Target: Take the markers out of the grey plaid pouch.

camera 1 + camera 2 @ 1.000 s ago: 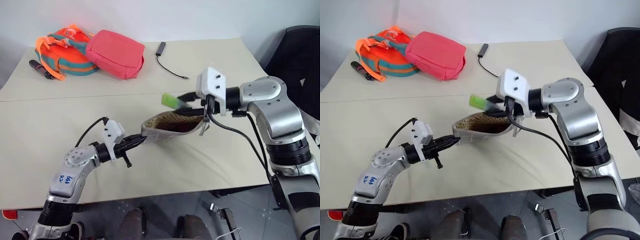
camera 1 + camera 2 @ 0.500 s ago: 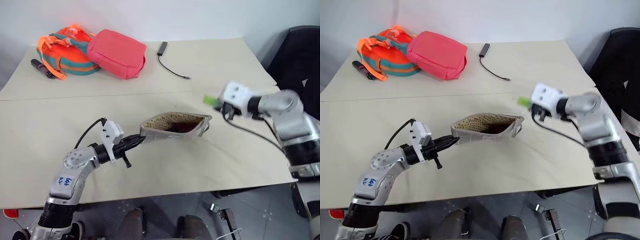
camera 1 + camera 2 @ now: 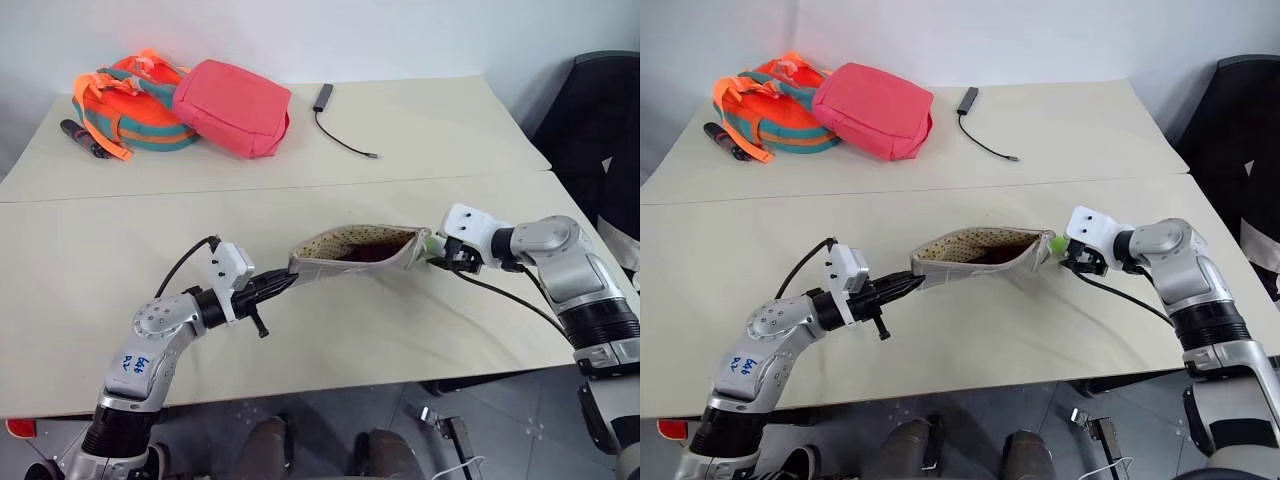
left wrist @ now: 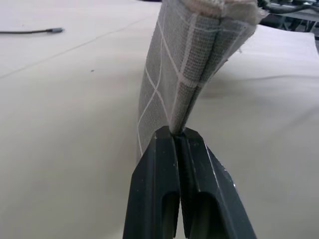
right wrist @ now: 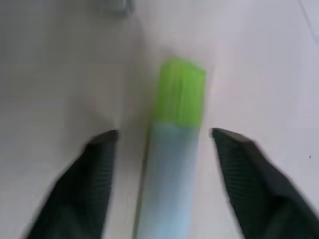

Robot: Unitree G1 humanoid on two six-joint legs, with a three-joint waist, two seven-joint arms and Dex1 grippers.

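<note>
The grey plaid pouch [image 3: 372, 266] hangs mouth-up just above the table, its cream dotted lining showing and something dark red inside. My left gripper [image 4: 174, 135] is shut on the pouch's left end, with the fabric pinched between its fingers. A marker with a green cap and pale body [image 5: 180, 94] lies between the fingers of my right gripper [image 5: 162, 134], which is open, with a gap on each side of the marker. That gripper [image 3: 440, 256] is low over the table by the pouch's right end, and the green cap [image 3: 1056, 243] almost touches the pouch.
At the back left lie a pink-red bag [image 3: 232, 105], an orange and teal backpack [image 3: 125, 100] and a black cylinder with a red part [image 3: 80, 137]. A thin black cable [image 3: 342, 137] runs across the back middle. A black chair [image 3: 600, 110] stands off the table's right edge.
My right gripper carried the green-capped marker from above the pouch's mouth, right and down to the table beside the pouch, and opened. The left gripper kept its grip in place.
</note>
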